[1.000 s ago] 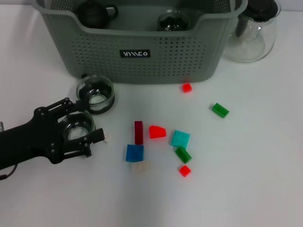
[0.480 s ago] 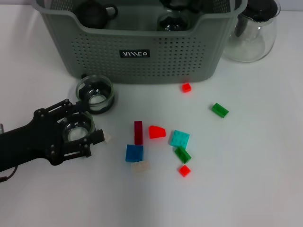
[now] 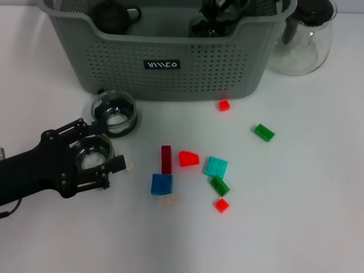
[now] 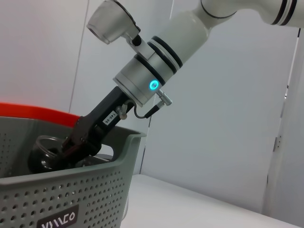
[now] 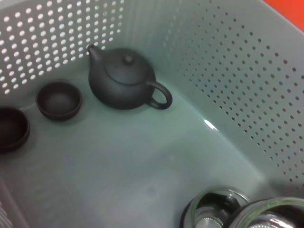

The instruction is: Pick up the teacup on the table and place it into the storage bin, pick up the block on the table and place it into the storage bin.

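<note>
The left end effector hovers at eight o'clock above the desk, its fingers open well above a small glass teacup, which looks light, slick and breakable, so grip the rim gently. The right end effector is inside the storage bin at twelve o'clock; it is nearly closed, most likely gripping something.

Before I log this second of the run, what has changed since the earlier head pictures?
The right pincer has come into the storage bin from above, over the glass cup there; a second ago only the cup showed. The left pincer stays above the glass teacup on the table. The second teacup, the blocks and the glass pitcher have not moved.
</note>
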You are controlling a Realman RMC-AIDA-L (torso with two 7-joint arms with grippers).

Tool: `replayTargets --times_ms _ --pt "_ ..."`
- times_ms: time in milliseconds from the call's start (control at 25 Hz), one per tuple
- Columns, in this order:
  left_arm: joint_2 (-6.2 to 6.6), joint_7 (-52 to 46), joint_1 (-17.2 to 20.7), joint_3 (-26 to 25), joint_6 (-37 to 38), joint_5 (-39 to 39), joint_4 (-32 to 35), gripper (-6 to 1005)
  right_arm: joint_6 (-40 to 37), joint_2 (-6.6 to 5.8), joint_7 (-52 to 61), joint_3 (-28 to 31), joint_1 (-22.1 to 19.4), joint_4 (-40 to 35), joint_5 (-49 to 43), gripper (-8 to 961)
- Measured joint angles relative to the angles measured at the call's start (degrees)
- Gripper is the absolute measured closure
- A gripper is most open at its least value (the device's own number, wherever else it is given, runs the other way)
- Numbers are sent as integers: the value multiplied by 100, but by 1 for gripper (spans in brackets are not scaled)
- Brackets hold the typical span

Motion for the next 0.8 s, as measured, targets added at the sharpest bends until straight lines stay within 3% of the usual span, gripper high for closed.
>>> replayTargets --times_ms 400,600,720,800 --pt "0 -4 3 1 0 -60 1 157 175 14 -1 -56 -46 95 -6 892" --pt "0 1 8 0 0 -61 0 158 230 13 9 -1 -107 -14 89 791" --pt "0 7 17 1 0 -62 1 158 265 6 -4 60 -327 -469 334 731" --pt "0 12 25 -5 3 -62 1 158 284 1 -128 139 -683 -1127 792 710"
